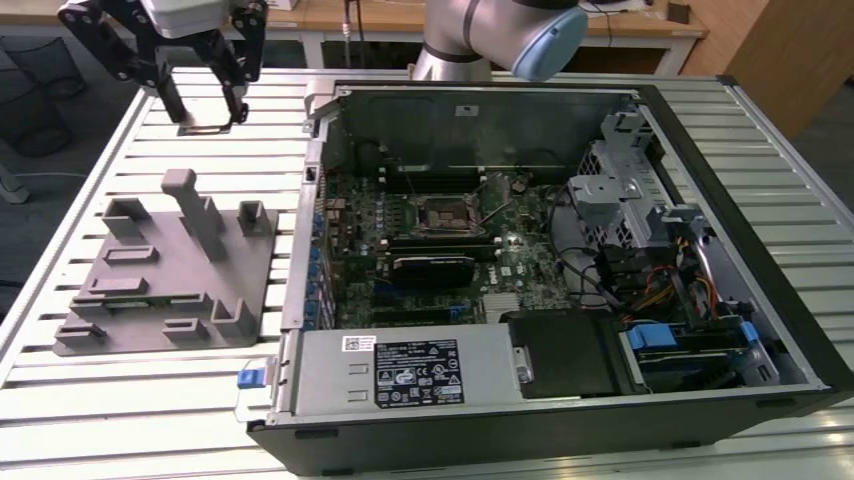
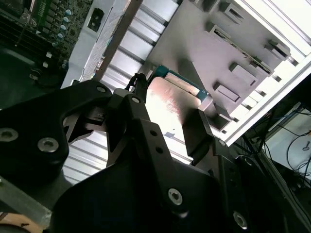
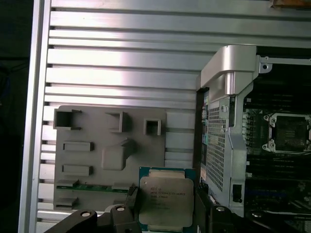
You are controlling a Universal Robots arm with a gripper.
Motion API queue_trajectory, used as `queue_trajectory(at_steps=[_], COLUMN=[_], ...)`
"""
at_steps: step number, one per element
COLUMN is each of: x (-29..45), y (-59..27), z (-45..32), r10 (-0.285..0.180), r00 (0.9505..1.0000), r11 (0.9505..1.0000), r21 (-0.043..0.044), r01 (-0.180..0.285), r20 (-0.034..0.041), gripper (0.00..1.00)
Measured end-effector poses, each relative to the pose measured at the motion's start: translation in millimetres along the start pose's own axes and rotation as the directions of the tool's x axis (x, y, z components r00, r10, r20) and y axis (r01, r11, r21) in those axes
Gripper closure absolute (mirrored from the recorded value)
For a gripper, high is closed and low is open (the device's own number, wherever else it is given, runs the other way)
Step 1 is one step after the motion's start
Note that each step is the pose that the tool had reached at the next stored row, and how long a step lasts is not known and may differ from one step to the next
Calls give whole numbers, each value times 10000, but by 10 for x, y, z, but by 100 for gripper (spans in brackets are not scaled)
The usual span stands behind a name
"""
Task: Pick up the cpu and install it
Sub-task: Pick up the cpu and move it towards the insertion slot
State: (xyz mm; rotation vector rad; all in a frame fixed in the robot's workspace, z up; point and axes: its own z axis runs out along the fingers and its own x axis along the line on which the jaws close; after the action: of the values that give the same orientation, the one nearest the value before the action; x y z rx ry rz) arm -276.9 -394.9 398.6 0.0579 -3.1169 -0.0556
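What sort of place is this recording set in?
Probably a robotics lab bench for computer assembly: an open desktop case sits on a slatted metal table beside a grey fixture tray, and the tool of a robot arm grips the cpu.

Faint print on the cpu (image 3: 165, 201) and the power supply label (image 1: 416, 372), none legible

Bright, even overhead room light. Slatted table (image 3: 121, 63) washes out near white in first wrist view. Hot glare across cpu (image 2: 167, 104) lid in second wrist view. Computer case (image 1: 467, 120) interior dim, shadowed, in exterior view.
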Motion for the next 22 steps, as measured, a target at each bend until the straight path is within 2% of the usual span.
queue_trajectory(at_steps=[22], x=[-486], y=[-18], z=[-12], r10=[0], r00=[10000], r11=[10000], r21=[0], r01=[0], r20=[-1], gripper=[46])
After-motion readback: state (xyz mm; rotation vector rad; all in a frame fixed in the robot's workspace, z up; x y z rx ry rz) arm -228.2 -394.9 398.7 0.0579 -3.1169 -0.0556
